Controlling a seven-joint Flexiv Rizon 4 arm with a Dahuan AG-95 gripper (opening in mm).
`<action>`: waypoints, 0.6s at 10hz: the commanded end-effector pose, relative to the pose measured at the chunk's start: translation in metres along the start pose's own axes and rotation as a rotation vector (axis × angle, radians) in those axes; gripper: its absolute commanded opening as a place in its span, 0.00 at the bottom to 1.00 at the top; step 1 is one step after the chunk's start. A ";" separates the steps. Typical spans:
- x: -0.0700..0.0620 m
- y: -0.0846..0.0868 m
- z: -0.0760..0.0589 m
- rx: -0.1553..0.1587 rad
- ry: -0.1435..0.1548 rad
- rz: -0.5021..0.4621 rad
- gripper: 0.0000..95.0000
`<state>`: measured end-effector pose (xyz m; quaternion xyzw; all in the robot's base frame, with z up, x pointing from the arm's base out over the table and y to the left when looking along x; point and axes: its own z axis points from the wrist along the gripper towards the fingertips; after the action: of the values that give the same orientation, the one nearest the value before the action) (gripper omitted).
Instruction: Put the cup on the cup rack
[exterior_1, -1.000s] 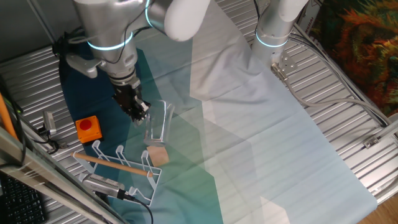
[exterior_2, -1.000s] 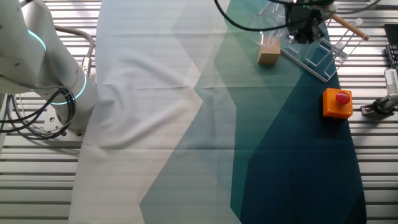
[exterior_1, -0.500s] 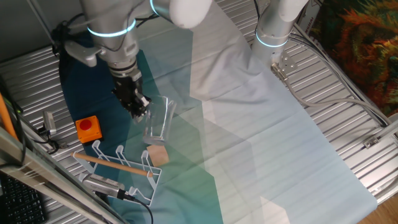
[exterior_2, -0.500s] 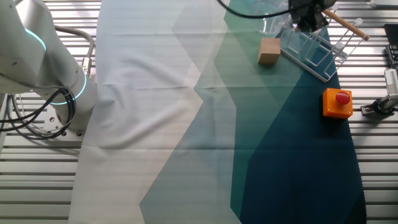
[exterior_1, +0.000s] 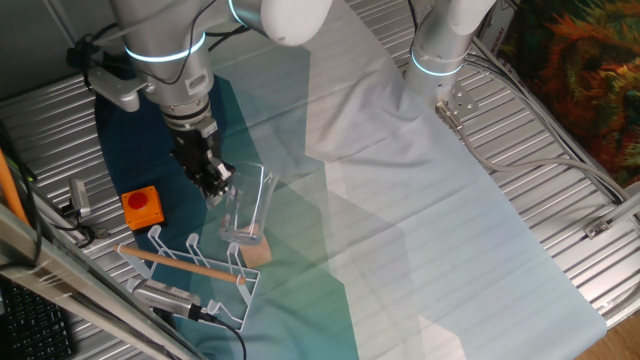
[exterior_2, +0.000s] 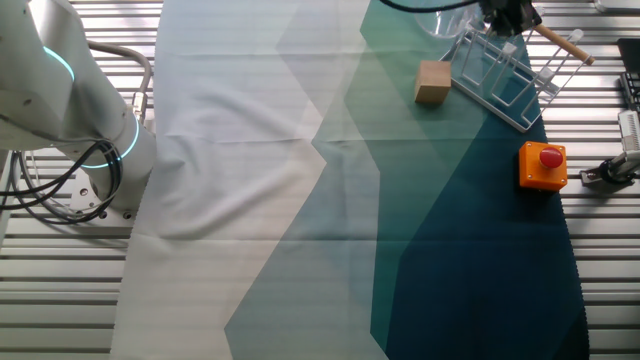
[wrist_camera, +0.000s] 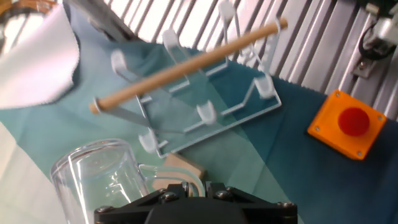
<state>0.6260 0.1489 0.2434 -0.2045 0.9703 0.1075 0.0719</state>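
Hand view, bottom edge: my gripper (wrist_camera: 186, 190) is pinched on the handle of the cup (wrist_camera: 99, 177), which fills the lower left of the frame, clear of the cloth. Just beyond it, partly hidden, lies the wooden block (wrist_camera: 183, 169). Centre frame: the cup rack (wrist_camera: 205, 106), its wooden rod (wrist_camera: 186, 67) running diagonally. Right: the orange box (wrist_camera: 345, 124). In one fixed view I see the cup (exterior_1: 243, 205) left of centre, above the rack (exterior_1: 190, 270).
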 end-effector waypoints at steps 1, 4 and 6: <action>-0.006 0.001 0.000 -0.001 0.000 0.005 0.00; -0.005 -0.002 0.005 -0.002 -0.002 -0.008 0.00; -0.005 -0.003 0.006 -0.007 -0.006 -0.012 0.00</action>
<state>0.6317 0.1496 0.2379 -0.2094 0.9684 0.1120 0.0756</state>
